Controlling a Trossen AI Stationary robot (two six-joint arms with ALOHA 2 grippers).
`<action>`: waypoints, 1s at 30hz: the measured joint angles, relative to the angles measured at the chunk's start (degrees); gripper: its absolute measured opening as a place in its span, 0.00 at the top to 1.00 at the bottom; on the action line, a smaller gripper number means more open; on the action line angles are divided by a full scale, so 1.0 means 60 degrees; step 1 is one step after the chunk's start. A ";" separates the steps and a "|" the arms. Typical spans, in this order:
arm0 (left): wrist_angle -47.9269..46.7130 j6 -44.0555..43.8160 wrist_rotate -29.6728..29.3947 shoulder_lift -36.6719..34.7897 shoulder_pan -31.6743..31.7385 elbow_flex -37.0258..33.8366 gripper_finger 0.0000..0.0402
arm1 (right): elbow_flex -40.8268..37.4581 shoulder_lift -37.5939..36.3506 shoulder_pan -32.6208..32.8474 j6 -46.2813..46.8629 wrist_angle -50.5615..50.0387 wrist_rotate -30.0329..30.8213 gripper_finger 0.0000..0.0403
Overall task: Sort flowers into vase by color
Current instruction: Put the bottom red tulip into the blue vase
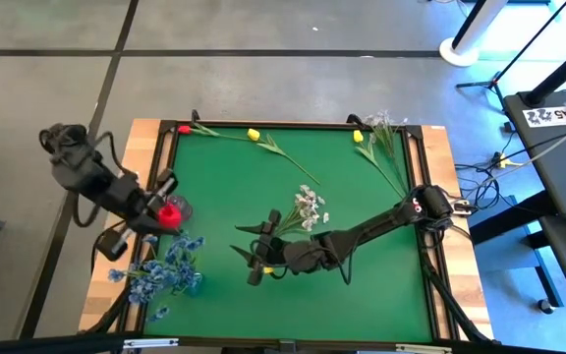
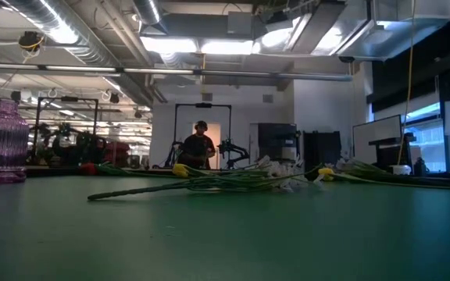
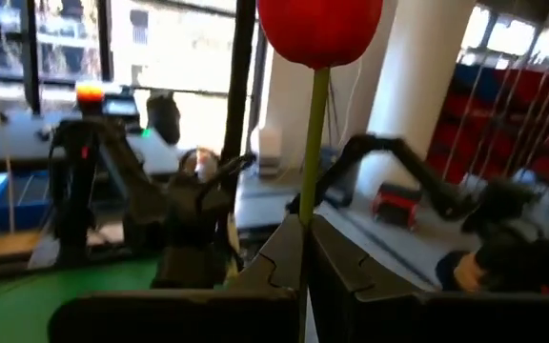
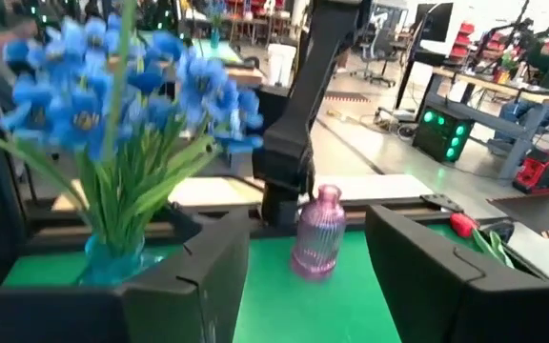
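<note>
In the high view, the left gripper sits at the frame's left edge of the green counter, its fingers pinched shut on the thin green stem of a red tulip held upright. Just below it in frame stands a bunch of blue blossom clusters in a clear blue vase. The right gripper lies mid-counter, fingers spread wide and holding nothing, beside a white blossom cluster. Along the upper edge lie yellow tulips. A ribbed purple glass vase stands beyond.
</note>
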 joint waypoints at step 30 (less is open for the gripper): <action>0.0165 -0.1239 -0.3500 0.0045 -0.2983 -0.2522 0.99 | 0.0003 0.0000 0.0051 0.0572 -0.0609 -0.0015 0.48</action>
